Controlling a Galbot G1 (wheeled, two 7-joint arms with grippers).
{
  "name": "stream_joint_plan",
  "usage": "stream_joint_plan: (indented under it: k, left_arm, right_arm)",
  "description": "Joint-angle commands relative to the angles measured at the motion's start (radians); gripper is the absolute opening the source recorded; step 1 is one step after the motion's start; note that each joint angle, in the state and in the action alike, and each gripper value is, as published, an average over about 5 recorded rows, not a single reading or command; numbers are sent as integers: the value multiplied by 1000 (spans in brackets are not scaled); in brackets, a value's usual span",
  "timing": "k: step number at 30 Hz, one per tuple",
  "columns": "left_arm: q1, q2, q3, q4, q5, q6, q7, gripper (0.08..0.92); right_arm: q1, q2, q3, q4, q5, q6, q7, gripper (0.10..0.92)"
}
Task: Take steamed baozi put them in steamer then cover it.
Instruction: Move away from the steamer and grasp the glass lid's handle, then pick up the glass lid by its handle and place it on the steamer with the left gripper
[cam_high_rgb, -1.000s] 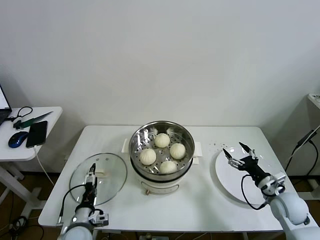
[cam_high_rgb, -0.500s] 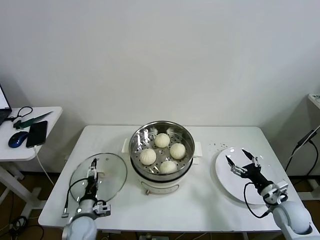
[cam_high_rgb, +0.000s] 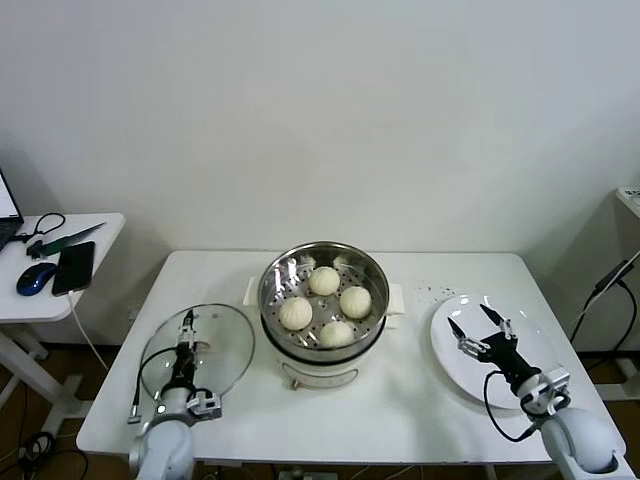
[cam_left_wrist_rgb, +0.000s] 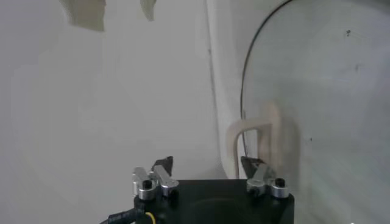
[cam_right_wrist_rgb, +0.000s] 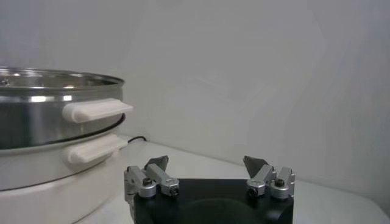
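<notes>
White table: steamer betw claws, baozi inside.

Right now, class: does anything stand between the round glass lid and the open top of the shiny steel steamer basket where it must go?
Nothing visible: bare white table separates glass lid from steamer.

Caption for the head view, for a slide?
Four baozi in open steamer; left pincer over glass lid.

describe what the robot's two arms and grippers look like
Both arms have rounded pale grey shells. The left gripper and right gripper are black blocks with silver metal finger mounts and slim dark pointed fingertips. A black cable loops beside each wrist.
</notes>
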Motion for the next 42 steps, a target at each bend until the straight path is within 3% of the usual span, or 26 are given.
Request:
stream_joint_plan:
  k: [1, 10, 19, 28, 36, 42]
  left_arm:
    - [-18, 3, -1, 36, -26, -25, -18, 645]
    - [-23, -1, 1, 48, -38, -37, -22, 385]
    - [15, 17, 3, -62, -81, -26, -12, 157]
    - [130, 61, -12, -302, -141, 42, 4, 150]
    - [256, 133, -19, -544, -96, 265, 76, 150]
    - [253, 197, -1, -628, -85, 389, 97, 150]
  right_arm:
    - [8, 14, -5, -13, -39, 8, -9, 823]
    - [20, 21, -8, -24, -44, 12, -11, 823]
    - [24, 25, -7, -30, -45, 18, -14, 823]
    - [27, 24, -5, -39, -47, 25, -16, 823]
    - [38, 13, -3, -66, -53, 33, -16, 823]
    - [57, 7, -9, -87, -57, 37, -16, 823]
